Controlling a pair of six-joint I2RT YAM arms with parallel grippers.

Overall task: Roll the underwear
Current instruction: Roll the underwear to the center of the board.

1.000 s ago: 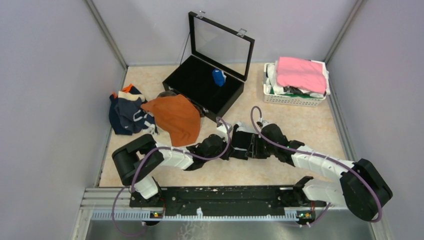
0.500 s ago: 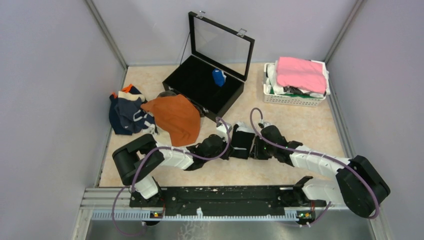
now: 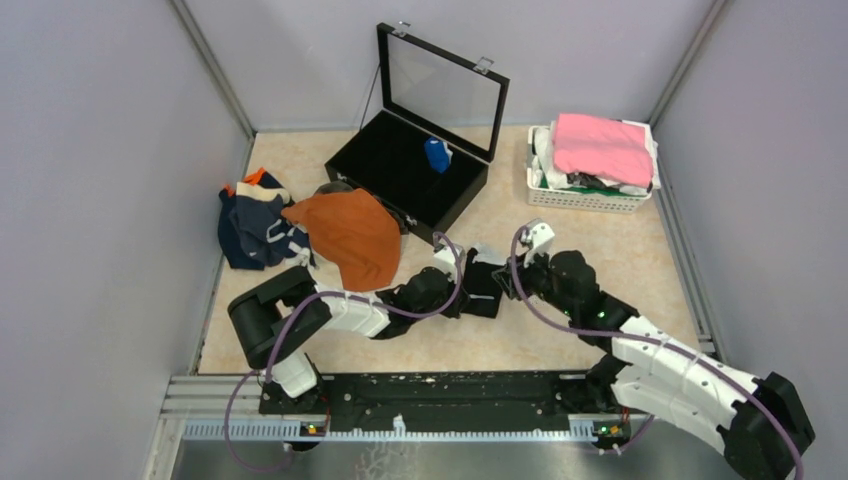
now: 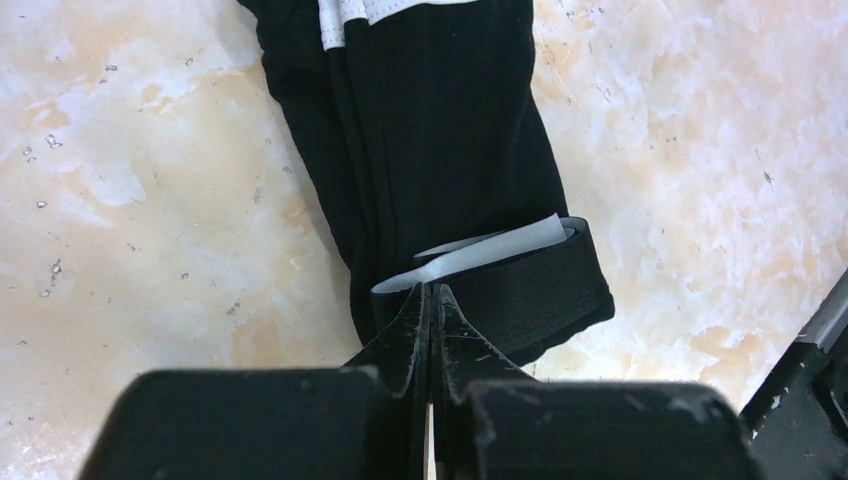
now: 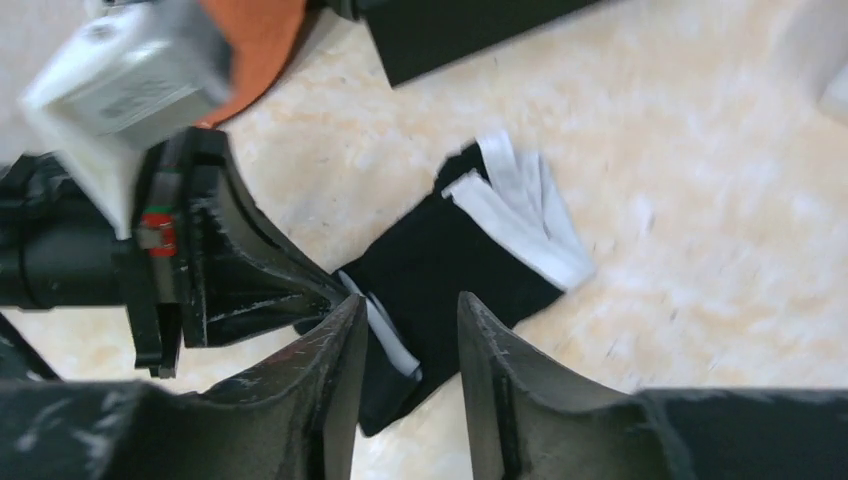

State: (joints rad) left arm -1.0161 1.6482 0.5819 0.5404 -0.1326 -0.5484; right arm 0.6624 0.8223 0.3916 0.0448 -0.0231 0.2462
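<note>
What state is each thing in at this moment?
black underwear: folded into a strip, one end rolled up.
left gripper: shut, tips at the rolled end.
right gripper: open, holding nothing.
case: lid open.
rust-orange underwear: lying loose, unrolled.
blue underwear: bundled small, inside the case.

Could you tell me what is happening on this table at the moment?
The two arms are working on the black underwear lying flat on the table. The left gripper is shut at its partly rolled end, apparently pinching the fold. The right gripper hangs open above the cloth, holding nothing. The orange underwear lies at the left.
</note>
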